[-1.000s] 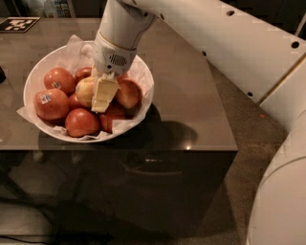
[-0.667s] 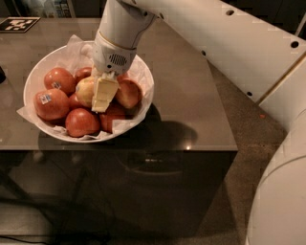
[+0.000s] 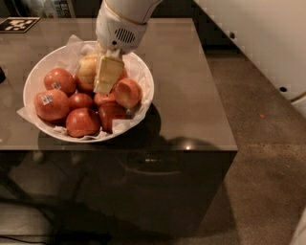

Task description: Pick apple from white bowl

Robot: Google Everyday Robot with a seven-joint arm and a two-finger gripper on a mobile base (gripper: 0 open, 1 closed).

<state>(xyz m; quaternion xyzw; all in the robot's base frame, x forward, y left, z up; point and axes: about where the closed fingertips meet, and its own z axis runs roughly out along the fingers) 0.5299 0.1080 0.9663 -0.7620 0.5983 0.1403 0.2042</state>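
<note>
Risen hand [image 3: 96, 79] grips apple [image 3: 87, 70] above white bowl [image 3: 29, 90]

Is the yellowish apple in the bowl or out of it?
Out. The apple is held above the white bowl and its red apples, with the gripper right at it.

The gripper [image 3: 107, 74] hangs over the far middle of the white bowl [image 3: 32, 81] and covers the right side of the apple [image 3: 87, 71]. That apple is held above the fruit beneath. The arm [image 3: 125, 14] is cut off by the top edge. The stickers [image 3: 46, 99] on the left red apples [image 3: 51, 107] are too small to read. The left edge clips the far-left marker [image 3: 18, 24].
</note>
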